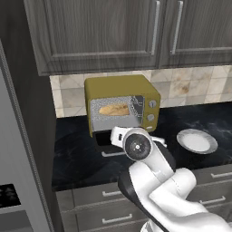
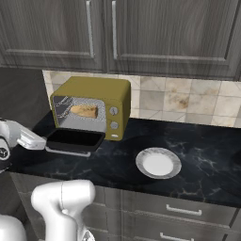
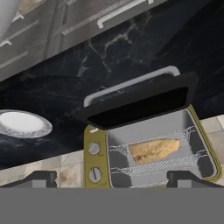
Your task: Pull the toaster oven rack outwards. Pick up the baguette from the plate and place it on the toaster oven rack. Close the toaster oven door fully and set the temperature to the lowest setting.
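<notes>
Hand view looks at the boxy mustard-yellow toaster oven [image 3: 151, 151]. Its dark glass door [image 3: 140, 105] lies flat open. The short golden-brown baguette [image 3: 154, 149] rests on the thin silver wire rack [image 3: 153, 162] inside. The tool [image 3: 112, 178] has its two dark tips [image 3: 39, 178] wide apart, holding nothing. The small round white plate [image 2: 158, 163] sits right of the oven on the black marble counter [image 2: 207, 155].

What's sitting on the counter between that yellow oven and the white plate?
Nothing: in the right base view only bare black counter lies between the toaster oven and the empty plate.
</notes>
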Tool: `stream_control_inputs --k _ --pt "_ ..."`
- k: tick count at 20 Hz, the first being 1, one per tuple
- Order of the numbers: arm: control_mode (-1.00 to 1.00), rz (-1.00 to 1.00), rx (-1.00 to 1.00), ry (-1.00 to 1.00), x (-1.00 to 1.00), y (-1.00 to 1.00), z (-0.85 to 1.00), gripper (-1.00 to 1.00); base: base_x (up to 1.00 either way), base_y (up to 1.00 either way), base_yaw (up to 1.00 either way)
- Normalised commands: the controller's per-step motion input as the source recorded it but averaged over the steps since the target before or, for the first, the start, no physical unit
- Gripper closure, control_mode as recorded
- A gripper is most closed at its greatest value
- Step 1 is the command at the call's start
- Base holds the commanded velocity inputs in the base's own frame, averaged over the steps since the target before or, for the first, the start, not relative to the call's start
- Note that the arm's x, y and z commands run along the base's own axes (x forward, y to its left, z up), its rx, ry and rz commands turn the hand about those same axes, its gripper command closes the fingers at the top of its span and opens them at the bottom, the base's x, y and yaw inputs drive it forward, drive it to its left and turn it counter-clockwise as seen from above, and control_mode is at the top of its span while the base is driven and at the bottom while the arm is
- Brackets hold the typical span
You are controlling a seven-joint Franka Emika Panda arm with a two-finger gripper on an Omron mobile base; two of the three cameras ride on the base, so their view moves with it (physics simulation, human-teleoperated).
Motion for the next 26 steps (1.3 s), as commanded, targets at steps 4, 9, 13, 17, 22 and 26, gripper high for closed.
stream_control_inputs --k 4,9,13,17,22,26 --pt "-1.00 0.00 0.00 -0.05 0.00 0.03 -0.44 -1.00 0.00 0.00 0.00" --pt "-1.00 0.03 0.05 -0.09 0.00 0.00 -0.44 -1.00 0.00 0.00 0.00" --pt "-1.00 0.05 0.02 -0.10 0.00 0.06 -0.45 -1.00 0.00 0.00 0.00" --pt "-1.00 0.04 0.00 -0.06 0.00 0.17 -0.49 -1.00 0.00 0.00 0.00" --pt "-1.00 0.01 0.00 -0.01 0.05 0.24 -0.48 -1.00 0.00 0.00 0.00" --pt "-1.00 0.00 0.00 -0.01 0.16 0.23 -0.41 -1.00 0.00 0.00 0.00"
